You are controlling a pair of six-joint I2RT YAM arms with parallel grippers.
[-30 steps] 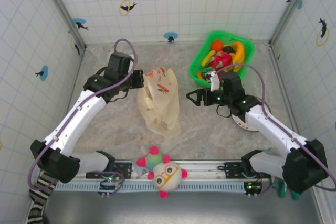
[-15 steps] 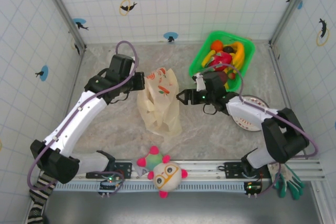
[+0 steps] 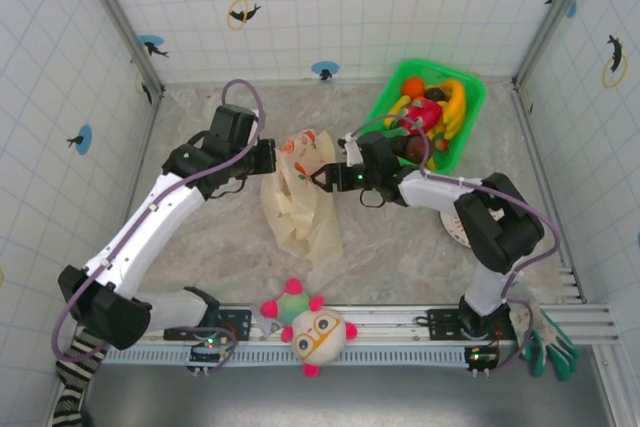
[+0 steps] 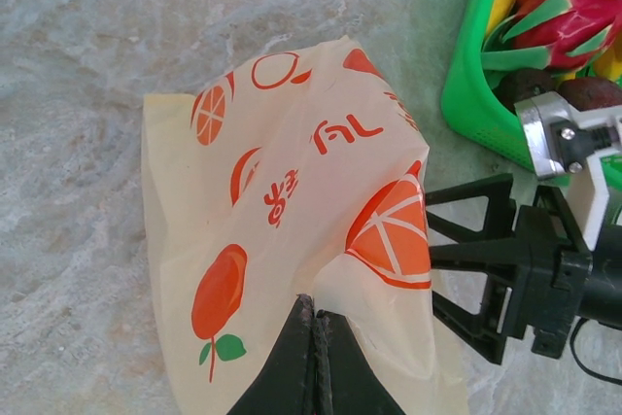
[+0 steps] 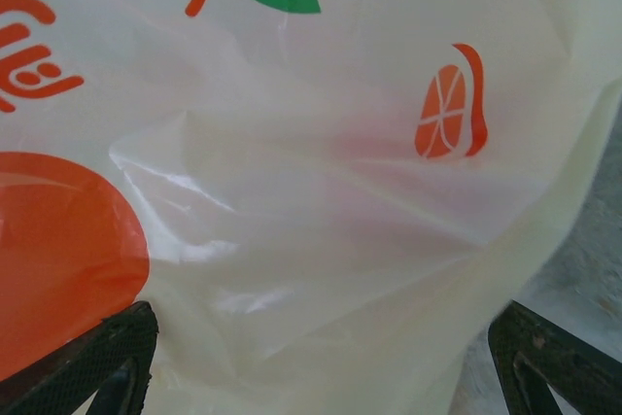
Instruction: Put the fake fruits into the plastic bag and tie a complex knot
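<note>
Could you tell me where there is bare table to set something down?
Free: between the plastic bag, plush toy and right arm; also between bag and back wall. Crowded: between bag and green basket, at the right gripper.

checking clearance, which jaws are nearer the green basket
Right. The right jaws are open at the plastic bag's edge beside the green basket; the left jaws, shut on the bag, sit across it.

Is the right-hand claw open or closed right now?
Open. In its own wrist view the right gripper's two black fingers stand wide apart at the lower corners, with the plastic bag between them.
</note>
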